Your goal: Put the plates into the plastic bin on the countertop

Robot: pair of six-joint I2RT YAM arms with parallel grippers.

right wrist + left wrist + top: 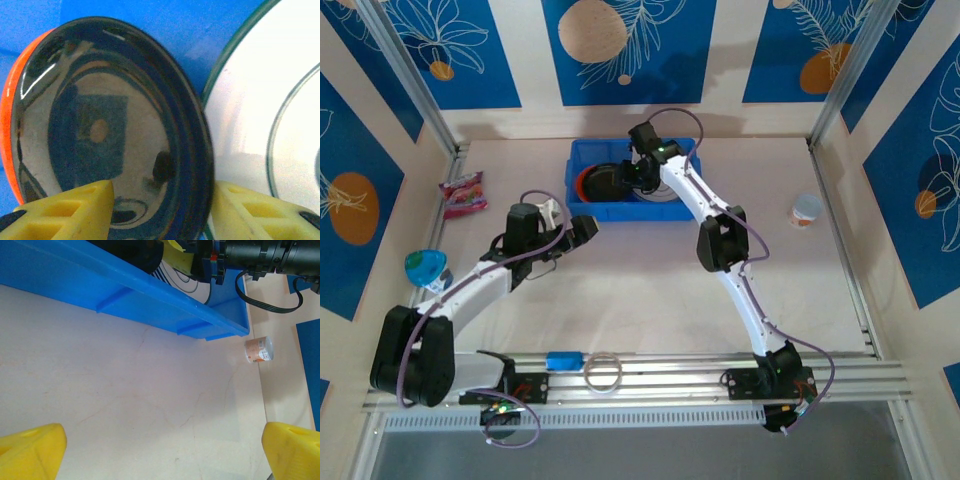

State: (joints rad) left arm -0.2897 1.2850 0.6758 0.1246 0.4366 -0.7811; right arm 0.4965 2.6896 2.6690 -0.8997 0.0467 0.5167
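The blue plastic bin (582, 160) stands at the back of the countertop (640, 290). Inside it a glossy black plate (110, 125) with an orange underside lies beside a white plate with a teal rim (255, 115). My right gripper (162, 210) hangs in the bin (150, 20), open, straddling the black plate's right rim. One finger is over the plate's well and clear of the rim; the other is outside against it. My left gripper (165, 450) is open over bare countertop (125, 390), just in front of the bin's near wall (150, 300).
A small paper cup (807, 210) stands at the right. A pink packet (462, 193) and a teal object (426, 268) lie at the left. On the near rail are a small blue lid-like object (564, 360) and a clear ring (603, 371).
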